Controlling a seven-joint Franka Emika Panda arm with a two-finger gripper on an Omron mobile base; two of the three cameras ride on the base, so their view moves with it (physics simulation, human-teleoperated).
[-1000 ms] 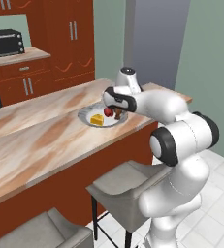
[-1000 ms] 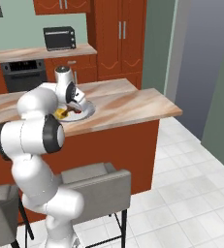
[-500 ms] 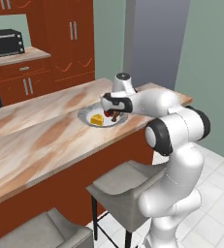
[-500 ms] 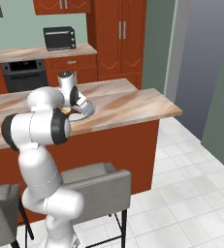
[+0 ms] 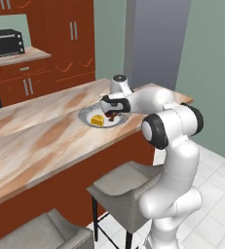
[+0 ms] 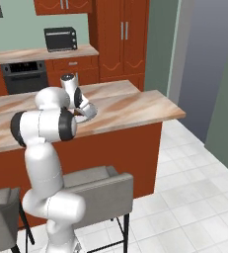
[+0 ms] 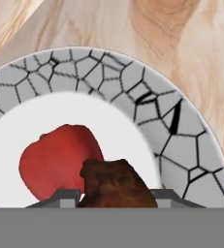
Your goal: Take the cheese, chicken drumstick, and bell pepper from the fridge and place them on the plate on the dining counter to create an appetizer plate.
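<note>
Gripping the chicken drumstick [image 7: 114,184] between my fingers, my gripper [image 5: 113,115] hangs low over the plate [image 5: 85,116] on the dining counter [image 5: 41,141]. Beside the drumstick, the bell pepper [image 7: 55,160] lies on the plate, and the cheese [image 5: 98,120] lies at its left.

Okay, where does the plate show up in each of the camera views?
Left base view: plate at centre, on the dining counter, under the gripper.
Right base view: upper left, mostly behind the arm.
Hand view: cracked grey rim arcs across the top.
Shared landmark: the marbled counter.
</note>
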